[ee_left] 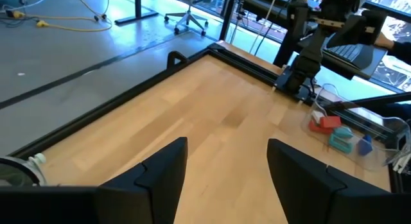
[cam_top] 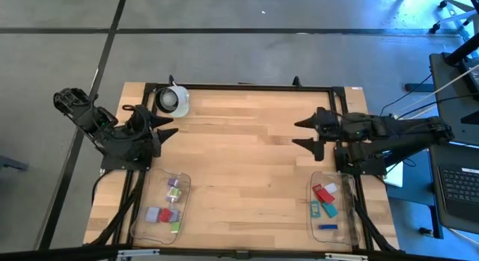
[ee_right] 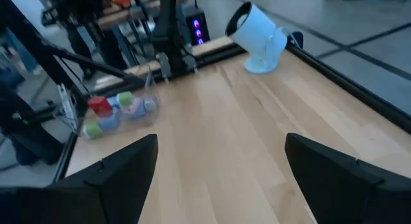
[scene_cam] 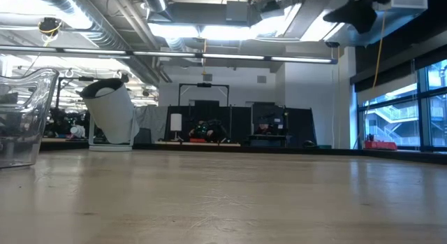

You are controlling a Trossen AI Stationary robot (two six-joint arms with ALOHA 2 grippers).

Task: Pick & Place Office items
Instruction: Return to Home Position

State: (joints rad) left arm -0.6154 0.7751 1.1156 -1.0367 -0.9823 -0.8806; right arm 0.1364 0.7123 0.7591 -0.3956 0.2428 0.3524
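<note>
- Table top (cam_top: 247, 164): pale wooden planks with visible grain, smooth, with a soft satin sheen.
- Frame (cam_top: 247, 87) along the table's far edge: black and matt, looks like metal.
- Left tray (cam_top: 185, 188) and right tray (cam_top: 333, 238), at the near edge: clear glossy plastic.
- Office items (cam_top: 323, 194) in the trays: smooth coloured pieces that look like plastic.
- White round object (cam_top: 173, 100), far left: smooth white plastic, slightly glossy, dark centre.
- Left gripper (cam_top: 166, 125) and right gripper (cam_top: 303, 134): dark and matt; material cannot be told.
- Floor (cam_top: 224, 51): grey, smooth, dull shine.
</note>
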